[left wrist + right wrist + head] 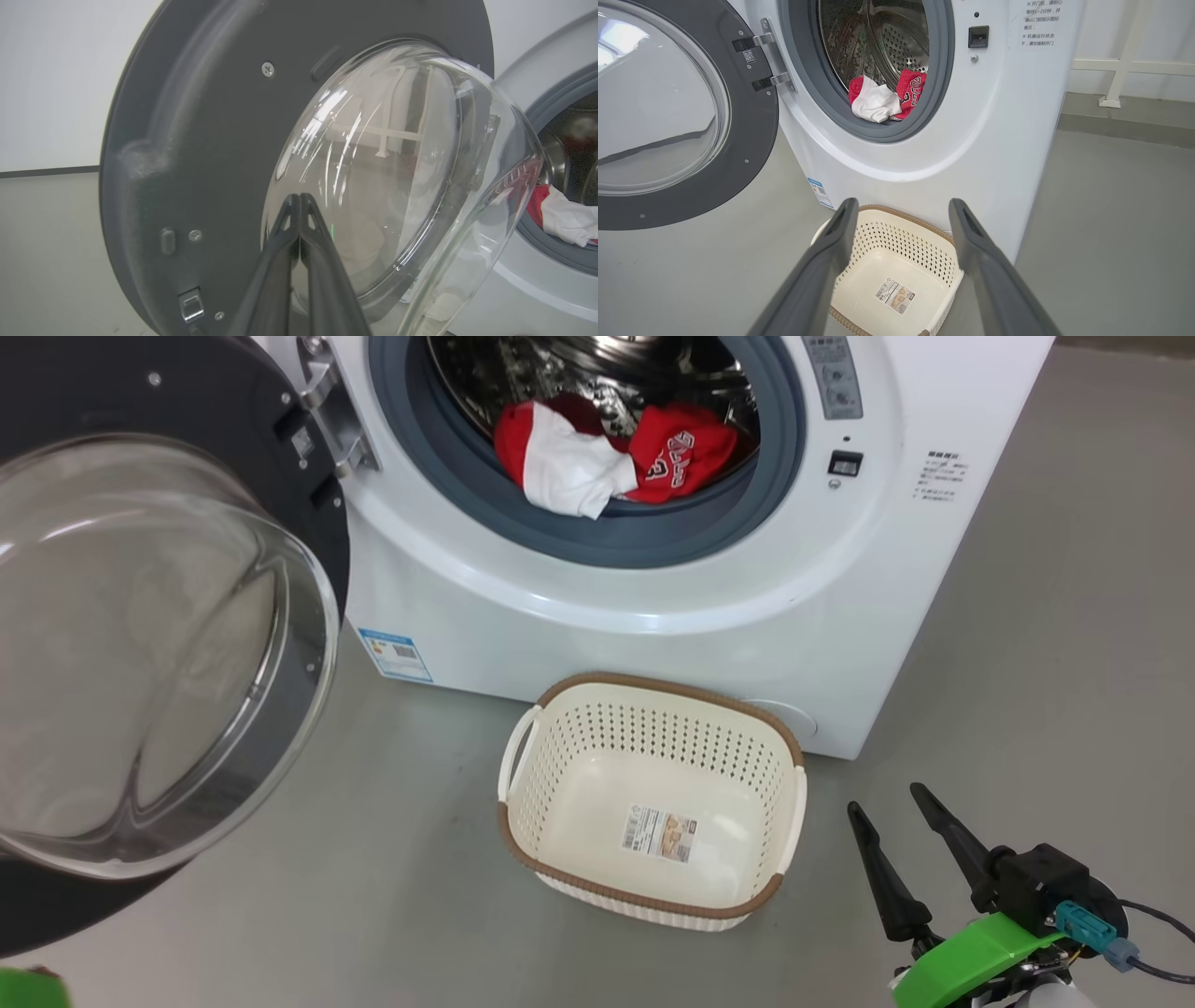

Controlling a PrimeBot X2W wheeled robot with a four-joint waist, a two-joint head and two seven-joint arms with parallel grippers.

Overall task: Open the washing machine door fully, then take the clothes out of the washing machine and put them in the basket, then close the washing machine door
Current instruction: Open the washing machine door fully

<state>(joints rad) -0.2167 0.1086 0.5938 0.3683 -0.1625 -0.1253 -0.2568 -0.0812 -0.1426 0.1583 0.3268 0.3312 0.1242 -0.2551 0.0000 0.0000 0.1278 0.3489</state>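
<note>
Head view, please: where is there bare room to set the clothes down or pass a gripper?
The basket holds nothing but its label. Bare floor lies between basket and open washing machine door, and right of the washing machine. Crowded: low in the drum, where the clothes bunch.

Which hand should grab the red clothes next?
Probably the right hand: it is open and faces the clothes. The left hand is shut, pointing at the door.

grey floor (1074, 616), white wall (56, 84), dark baseboard (46, 171), white rail frame (1125, 65)
</note>
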